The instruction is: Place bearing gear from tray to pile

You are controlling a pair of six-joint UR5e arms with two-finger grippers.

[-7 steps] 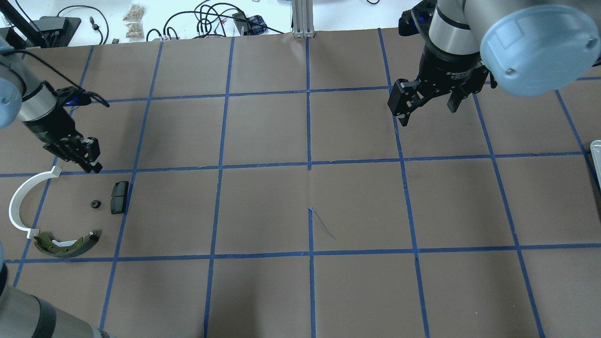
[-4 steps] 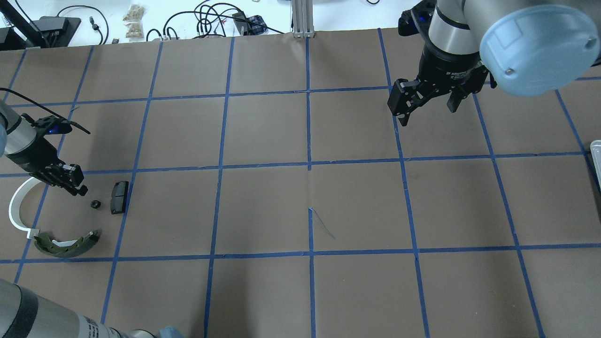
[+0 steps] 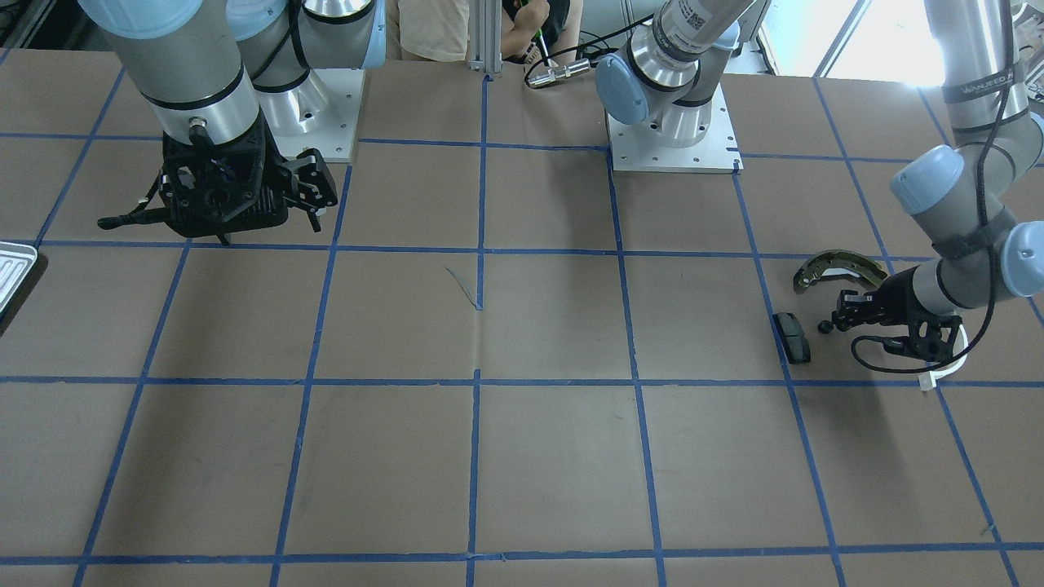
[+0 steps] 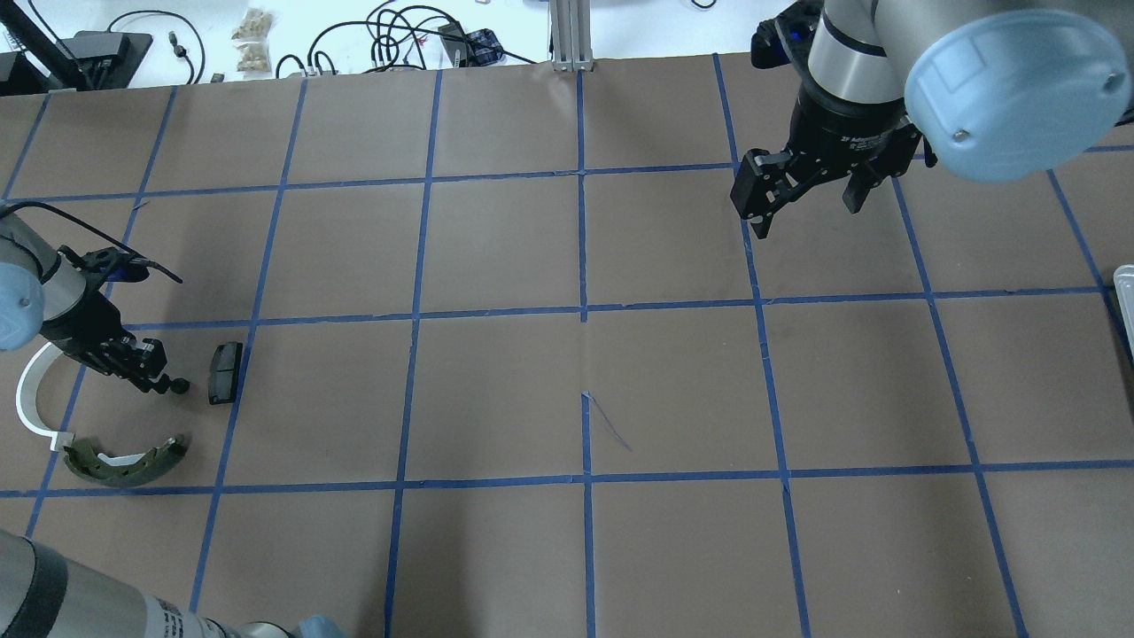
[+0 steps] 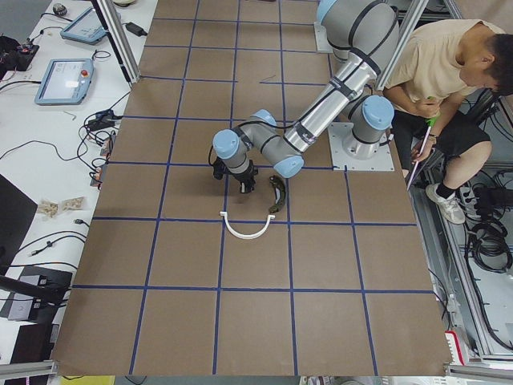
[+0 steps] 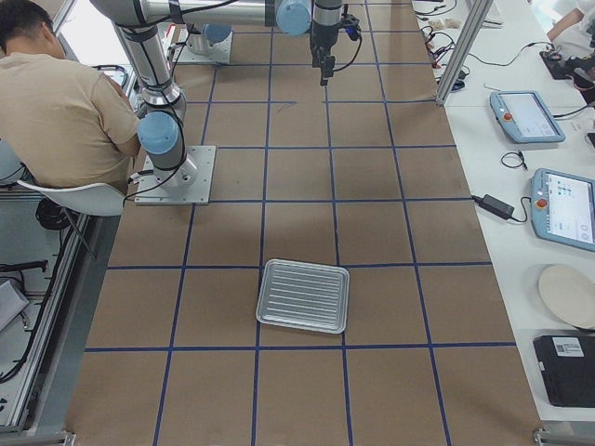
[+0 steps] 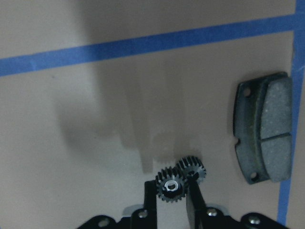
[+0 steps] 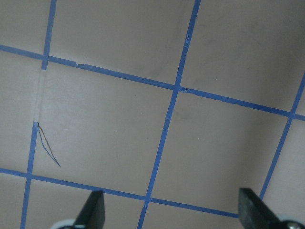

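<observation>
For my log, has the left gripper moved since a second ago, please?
Yes: the left gripper came down the view, nearer the black pad, onto the gear.

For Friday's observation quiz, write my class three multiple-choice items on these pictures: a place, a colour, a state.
1. Where is the bearing gear? A in a blue bowl; B between the fingers of the left gripper, beside the black pad; C on a red plate.
2. What colour is the plastic arc? A white; B red; C green.
3. How is the right gripper? A shut on a bolt; B shut on a cloth; C open, empty.
Answers: B, the left wrist view shows fingers flanking it; A, it shows white overhead; C, its fingers stand wide apart over bare table.
</observation>
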